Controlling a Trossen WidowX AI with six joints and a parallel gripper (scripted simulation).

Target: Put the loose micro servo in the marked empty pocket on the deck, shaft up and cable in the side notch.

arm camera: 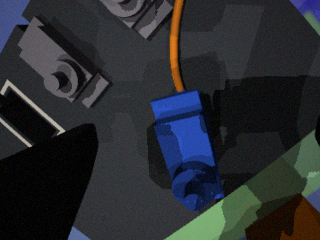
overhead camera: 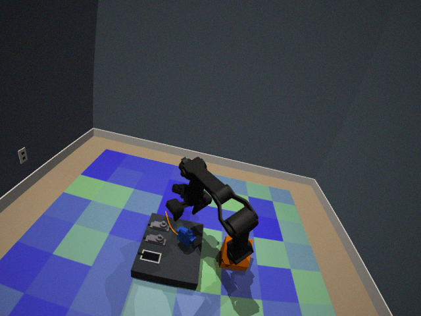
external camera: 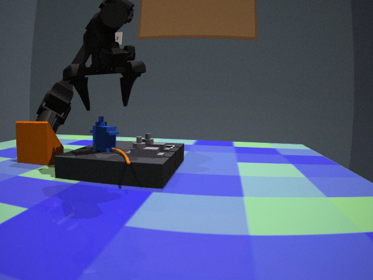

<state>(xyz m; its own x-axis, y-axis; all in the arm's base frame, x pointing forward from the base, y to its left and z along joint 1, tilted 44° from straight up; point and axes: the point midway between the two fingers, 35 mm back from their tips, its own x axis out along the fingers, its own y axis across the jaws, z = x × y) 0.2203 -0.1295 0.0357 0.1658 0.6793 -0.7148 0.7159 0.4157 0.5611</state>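
The blue micro servo (overhead camera: pixel 185 236) (external camera: pixel 104 138) (arm camera: pixel 187 142) stands upright on top of the dark deck (overhead camera: pixel 170 268) (external camera: pixel 105 168) (arm camera: pixel 125 210), with its output shaft pointing up. Its orange cable (overhead camera: pixel 170 226) (external camera: pixel 122 155) (arm camera: pixel 173 50) runs away from the pocket and past the deck's edge. The empty pocket (overhead camera: pixel 150 256) (arm camera: pixel 30 117) has a white outline, with a dark notch at its left in the top view. My gripper (overhead camera: pixel 185 216) (external camera: pixel 106 107) is wide open and empty above the servo, its fingers pointing down. In the wrist view the servo lies between the fingers' sides, below them.
Two grey servos (overhead camera: pixel 158 225) (overhead camera: pixel 155 239) (arm camera: pixel 60 65) sit in the deck in a row with the pocket, their shafts up. The orange base block (overhead camera: pixel 225 260) (external camera: pixel 31 143) (arm camera: pixel 295 220) stands beside the deck, under the arm.
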